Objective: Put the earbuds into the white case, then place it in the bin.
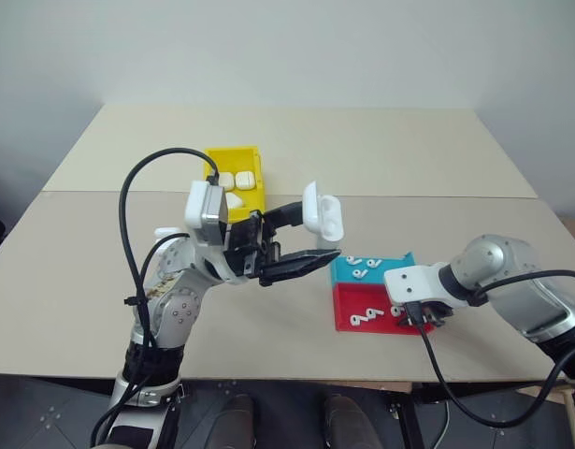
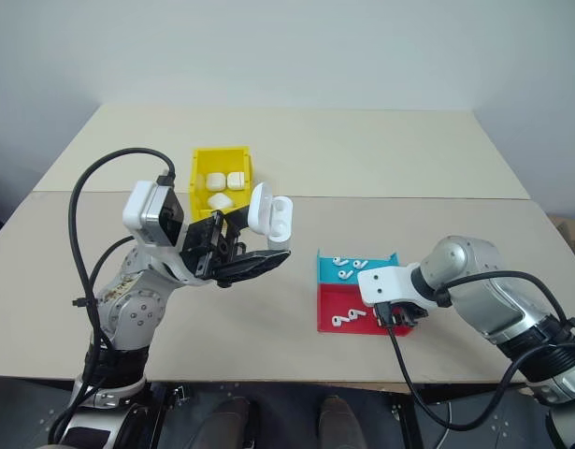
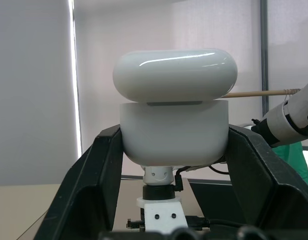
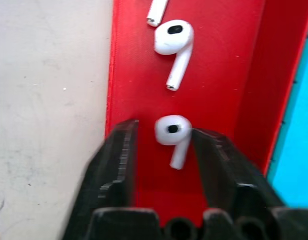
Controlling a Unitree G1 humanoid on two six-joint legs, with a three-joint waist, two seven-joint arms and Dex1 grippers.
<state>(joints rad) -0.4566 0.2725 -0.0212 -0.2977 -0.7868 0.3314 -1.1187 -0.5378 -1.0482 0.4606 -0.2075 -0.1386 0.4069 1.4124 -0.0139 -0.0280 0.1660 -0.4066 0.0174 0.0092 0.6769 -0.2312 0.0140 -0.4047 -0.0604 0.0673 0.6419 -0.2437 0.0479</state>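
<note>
On the tan table (image 1: pixel 296 159), the bin (image 1: pixel 240 154) sits on the robot's left, well back, with a few white cases already lying in it; the red tray (image 1: pixel 371 307), with the blue tray (image 1: pixel 385 267) right behind it, lies nearer the right arm. The left gripper (image 1: pixel 301 238) is clamped on the body of the white case (image 3: pixel 175 131), holding it up off the table between the bin and the trays, its hinged lid flipped open and the open mouth turned toward the right arm's side. The right gripper (image 4: pixel 164 150) points steeply down into the red tray, its two fingers (image 4: pixel 118 155) standing either side of one of the earbuds (image 4: pixel 173 137), which lies flat on the tray floor; the jaws look partly closed around it, one seeming to touch the bud's head, the other just beside it, and I cannot tell whether they actually pinch it. That earbud's long axis, head to stem, runs roughly along the fingers, with the stem pointing back toward the wrist, so the jaws close across its narrow width. Another earbud (image 4: pixel 174 47) lies just beyond it. The right arm is plainly the nearer one, and the case lies up and to the robot's left of it, so the coming carry probably has to end with the stem aimed down into the case's mouth.
</note>
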